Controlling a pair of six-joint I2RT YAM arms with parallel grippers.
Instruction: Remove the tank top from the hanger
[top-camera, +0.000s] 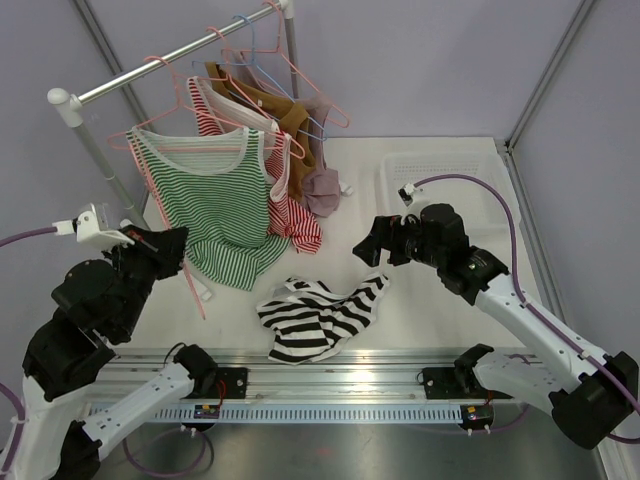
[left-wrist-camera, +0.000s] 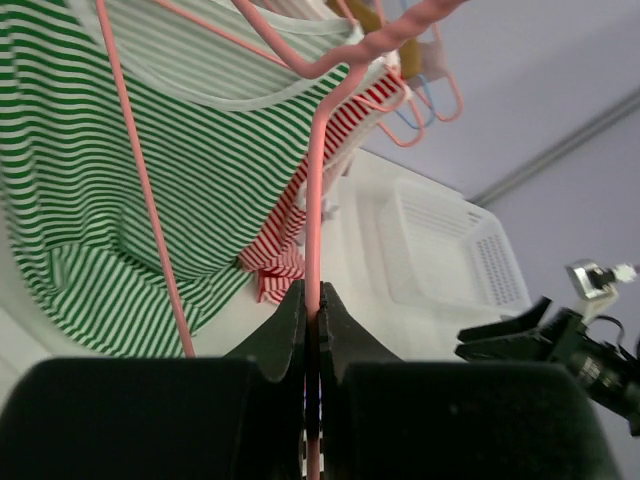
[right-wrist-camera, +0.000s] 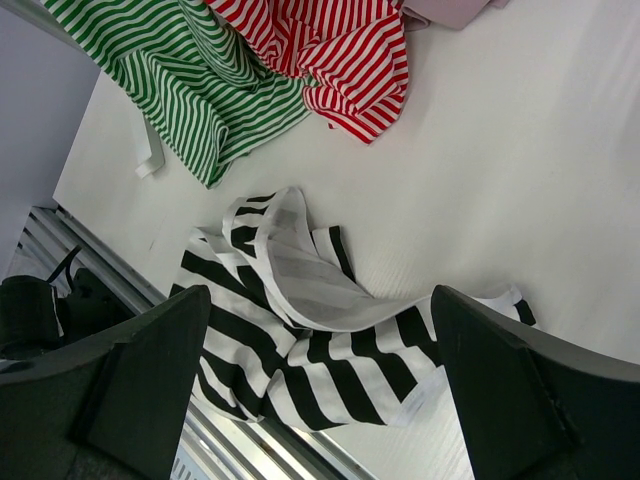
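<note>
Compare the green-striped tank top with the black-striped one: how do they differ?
The green-striped tank top hangs spread out on a pink hanger at the rail. The black-striped tank top lies crumpled on the table, off any hanger. The green-striped top's stripes are thin, while the black-striped top's are broad. Both are sleeveless, white-striped, with white trim.

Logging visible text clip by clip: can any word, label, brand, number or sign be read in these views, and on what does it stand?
None readable in any view.
Green striped top, red striped top, black-and-white tank top: stripes only, no tag showing.
Pink hanger and white basket: no marking.
Small board on the rail: any print is too small to read.
</note>
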